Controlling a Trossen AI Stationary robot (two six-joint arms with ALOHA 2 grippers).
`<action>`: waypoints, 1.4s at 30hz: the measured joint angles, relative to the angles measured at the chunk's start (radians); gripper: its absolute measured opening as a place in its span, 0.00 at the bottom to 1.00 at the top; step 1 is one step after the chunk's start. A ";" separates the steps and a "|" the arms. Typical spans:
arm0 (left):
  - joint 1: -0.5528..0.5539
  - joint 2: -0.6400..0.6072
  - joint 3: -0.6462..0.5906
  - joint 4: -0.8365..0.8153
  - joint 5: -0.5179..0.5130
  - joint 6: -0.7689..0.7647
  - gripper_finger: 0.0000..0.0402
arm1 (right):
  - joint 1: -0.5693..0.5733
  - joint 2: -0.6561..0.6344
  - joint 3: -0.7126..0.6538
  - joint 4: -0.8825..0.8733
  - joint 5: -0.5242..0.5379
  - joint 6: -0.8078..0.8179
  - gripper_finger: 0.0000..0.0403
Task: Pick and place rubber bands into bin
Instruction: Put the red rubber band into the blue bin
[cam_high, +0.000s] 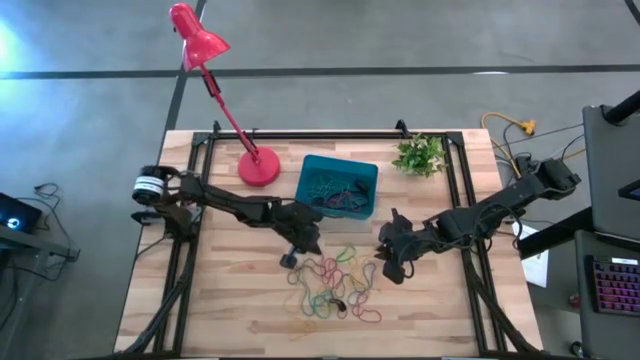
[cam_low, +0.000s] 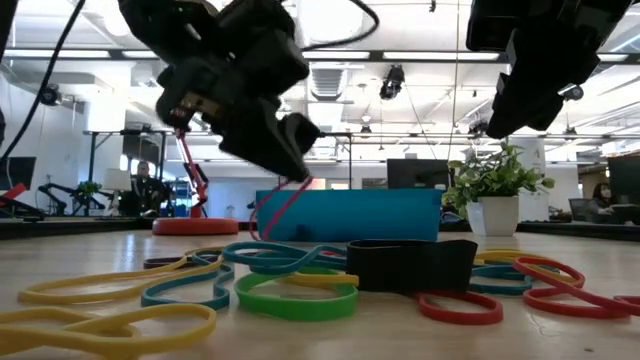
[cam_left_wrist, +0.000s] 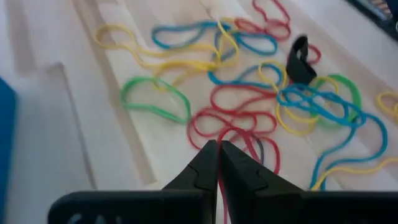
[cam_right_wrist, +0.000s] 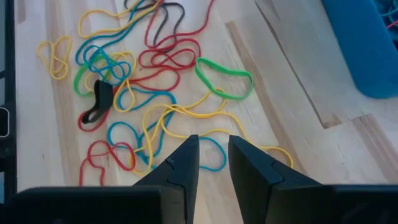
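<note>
A loose heap of rubber bands (cam_high: 335, 285) in red, yellow, green, teal and black lies on the wooden table. Beyond it stands the teal bin (cam_high: 338, 187), with a few bands inside. My left gripper (cam_high: 294, 252) hangs over the heap's left far edge, between heap and bin, shut on a red rubber band (cam_low: 283, 207). My right gripper (cam_high: 389, 262) hovers to the right of the heap, open (cam_right_wrist: 213, 152), with nothing between its fingers. A wide black band (cam_low: 410, 265) stands on edge in the heap. My left gripper pinches a strand of the red band (cam_left_wrist: 219, 177) between its two shut fingertips (cam_left_wrist: 208, 155), coming slanting down from the table's left. The band (cam_low: 270, 215) hangs slack below the fingers in front of the bin. Whether its lower end rests on the table I cannot tell.
A red desk lamp stands on its round base (cam_high: 259, 168) left of the bin. A small potted plant (cam_high: 420, 155) stands at the far right. Black frame rails (cam_high: 200, 200) run along both sides of the table. Bare wood lies near the front edge (cam_high: 250, 320).
</note>
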 joint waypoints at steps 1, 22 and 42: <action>0.002 -0.014 0.000 -0.001 -0.003 0.000 0.00 | 0.000 0.000 0.000 0.001 0.000 -0.001 0.20; 0.111 -0.102 0.151 0.019 -0.247 0.001 0.00 | -0.001 0.000 -0.001 0.003 0.035 -0.032 0.19; 0.315 0.034 0.215 0.049 -0.270 -0.087 0.00 | -0.001 0.000 -0.002 0.009 0.107 -0.046 0.16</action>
